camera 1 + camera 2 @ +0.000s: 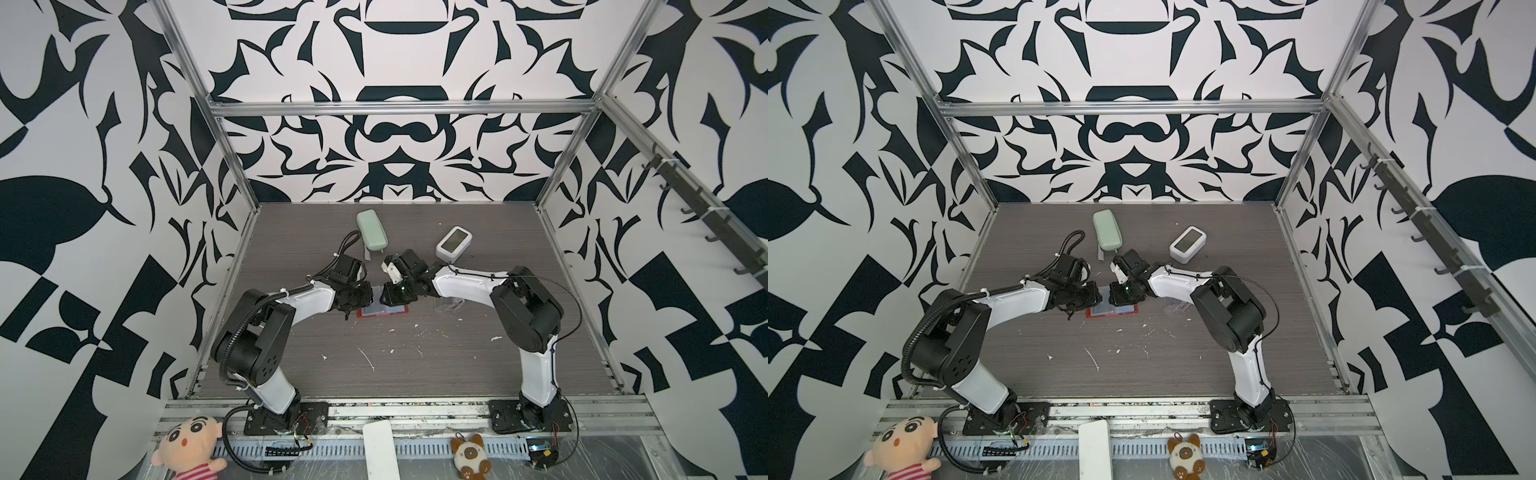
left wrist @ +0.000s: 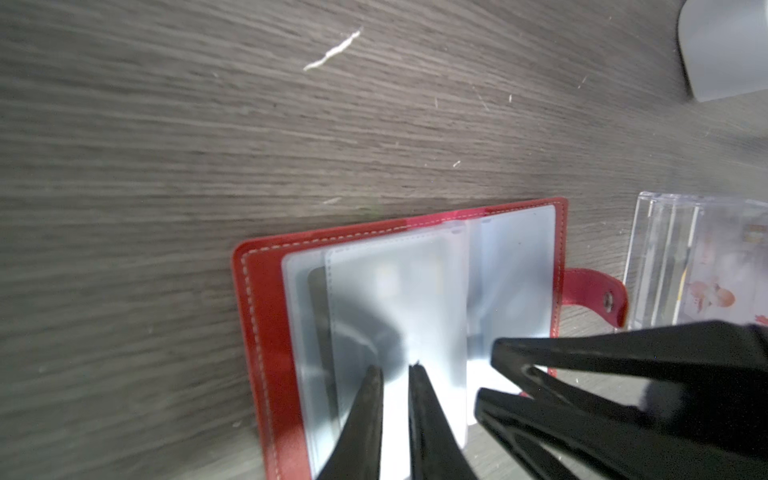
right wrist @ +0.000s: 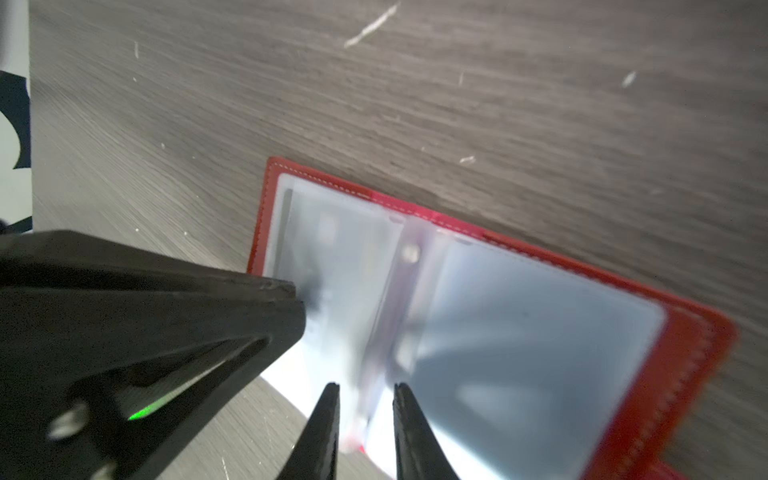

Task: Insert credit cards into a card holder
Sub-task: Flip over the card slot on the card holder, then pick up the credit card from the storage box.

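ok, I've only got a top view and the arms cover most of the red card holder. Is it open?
Observer: Yes. The left wrist view shows the card holder lying open on the table, clear sleeve pages facing up.
Operator: Where's the right gripper on it?
Observer: In the right wrist view, the right gripper straddles a sleeve page near the spine, jaws apart.

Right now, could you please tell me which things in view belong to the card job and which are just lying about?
Job: card holder, cards, clear box holding them.
Lying about: green case, white screen gadget, doll, cat toy.
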Robot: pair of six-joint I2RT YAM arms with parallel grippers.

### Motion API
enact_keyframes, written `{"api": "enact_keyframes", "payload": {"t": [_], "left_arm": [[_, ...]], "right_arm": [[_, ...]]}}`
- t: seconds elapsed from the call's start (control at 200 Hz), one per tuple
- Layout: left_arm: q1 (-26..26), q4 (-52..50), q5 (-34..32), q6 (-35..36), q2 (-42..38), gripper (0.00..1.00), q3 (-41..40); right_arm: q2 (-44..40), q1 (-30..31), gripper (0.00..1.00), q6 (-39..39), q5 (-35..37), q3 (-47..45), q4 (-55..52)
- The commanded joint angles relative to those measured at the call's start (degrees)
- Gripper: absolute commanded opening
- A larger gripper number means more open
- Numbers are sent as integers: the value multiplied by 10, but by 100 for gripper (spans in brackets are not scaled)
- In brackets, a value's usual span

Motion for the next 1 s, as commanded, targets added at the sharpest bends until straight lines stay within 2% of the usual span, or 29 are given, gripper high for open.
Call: {"api": "enact_keyframes", "payload": {"t": [0.0,0.19,0.41,0.685,0.995], "left_arm": [[-2,-24,-10,5,-24,19,4],[-6,-28,7,10,-59,27,35],[-27,-51,40,12,-30,33,104],[-81,-62,62,10,48,35,195],[-126,-83,103,11,154,38,310]], "right_arm": [[-73,1,30,-7,46,-10,-12],[-154,-25,31,-10,82,-49,-27],[-241,-80,33,-29,106,-83,-77],[-311,-162,34,-53,130,-118,-154],[-327,-195,38,-72,187,-129,-210]]}}
